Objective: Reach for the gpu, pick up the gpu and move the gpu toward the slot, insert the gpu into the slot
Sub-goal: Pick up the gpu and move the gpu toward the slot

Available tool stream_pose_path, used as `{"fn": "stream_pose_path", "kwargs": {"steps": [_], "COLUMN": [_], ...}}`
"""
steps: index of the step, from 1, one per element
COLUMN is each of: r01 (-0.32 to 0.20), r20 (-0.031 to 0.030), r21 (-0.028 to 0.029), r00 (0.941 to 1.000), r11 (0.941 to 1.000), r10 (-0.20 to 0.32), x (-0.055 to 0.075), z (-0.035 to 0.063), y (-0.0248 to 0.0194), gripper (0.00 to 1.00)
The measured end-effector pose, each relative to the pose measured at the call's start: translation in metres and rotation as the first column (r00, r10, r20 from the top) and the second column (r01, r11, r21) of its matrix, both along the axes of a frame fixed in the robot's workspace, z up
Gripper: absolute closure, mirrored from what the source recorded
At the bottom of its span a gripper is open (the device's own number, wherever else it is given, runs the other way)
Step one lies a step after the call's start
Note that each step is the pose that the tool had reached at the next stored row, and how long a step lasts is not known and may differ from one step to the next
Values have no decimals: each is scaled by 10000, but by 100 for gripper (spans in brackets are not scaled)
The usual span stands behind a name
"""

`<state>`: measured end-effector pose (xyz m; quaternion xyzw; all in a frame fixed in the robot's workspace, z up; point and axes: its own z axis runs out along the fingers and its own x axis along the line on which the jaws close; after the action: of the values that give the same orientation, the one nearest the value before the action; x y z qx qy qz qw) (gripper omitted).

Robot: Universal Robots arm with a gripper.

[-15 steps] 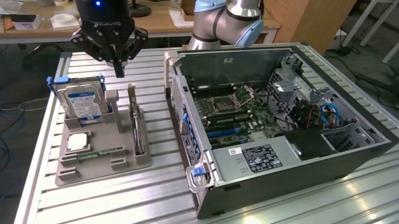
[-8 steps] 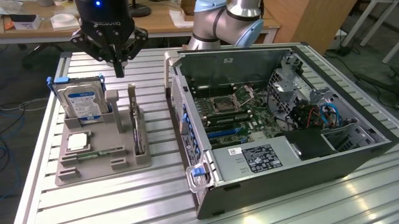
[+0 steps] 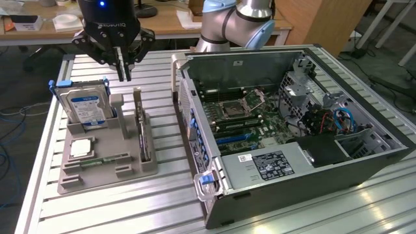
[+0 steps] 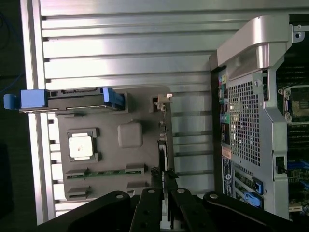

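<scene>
The end effector [image 3: 123, 77] hangs above the tabletop [image 3: 97, 209] with its two dark fingers [image 3: 120, 66] pressed together, holding nothing and well clear of everything below. Under it sits a grey holder [image 3: 104, 179] carrying the parts. The gpu [image 3: 142, 134] stands on edge in a groove at the side of the holder nearer the case [image 3: 293, 187], so thin from this angle that only its edge and pale end bracket show. In the wrist view the gpu [image 4: 163, 150] is a dark narrow strip running along the holder [image 4: 116, 159], and its near end passes under the end effector [image 4: 166, 215], whose closed fingers [image 4: 149, 208] line up with the card's edge. A hard drive [image 3: 87, 105] with a blue label stands upright at the holder's far end, towards the exterior view's left of the gpu. A processor [image 3: 81, 147] lies flat in front of it, and a memory stick [image 3: 101, 161] lies beside that. The case lies open on the exterior view's right, apart from the holder, its board exposed. The slot [image 3: 234, 139], a bright blue strip, lies on that board near the middle with nothing in it.
</scene>
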<state>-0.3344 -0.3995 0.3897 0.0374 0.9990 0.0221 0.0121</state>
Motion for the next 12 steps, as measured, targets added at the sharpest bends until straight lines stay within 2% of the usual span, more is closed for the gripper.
{"fn": "stream_pose_path", "kwargs": {"steps": [3, 4, 6, 7, 8, 10, 12], "r01": [-10, -52, -338, -520, -716, -1029, -1106], "r20": [1, 0, -1, -2, -3, -8, -43], "r21": [-3, -7, -8, -8, -7, -7, -4], "r00": [10000, 10000, 9994, 9986, 9974, 9947, 9939], "r11": [10000, 10000, 9994, 9986, 9974, 9947, 9939], "r10": [10, 52, 338, 520, 716, 1028, 1106], "x": [0, -1, -1, -1, -1, -2, -2], "z": [0, 0, -2, -5, -10, -26, -60], "y": [-9, -12, -12, -12, -13, -13, -14], "gripper": [71, 71, 59, 59, 53, 53, 53]}}
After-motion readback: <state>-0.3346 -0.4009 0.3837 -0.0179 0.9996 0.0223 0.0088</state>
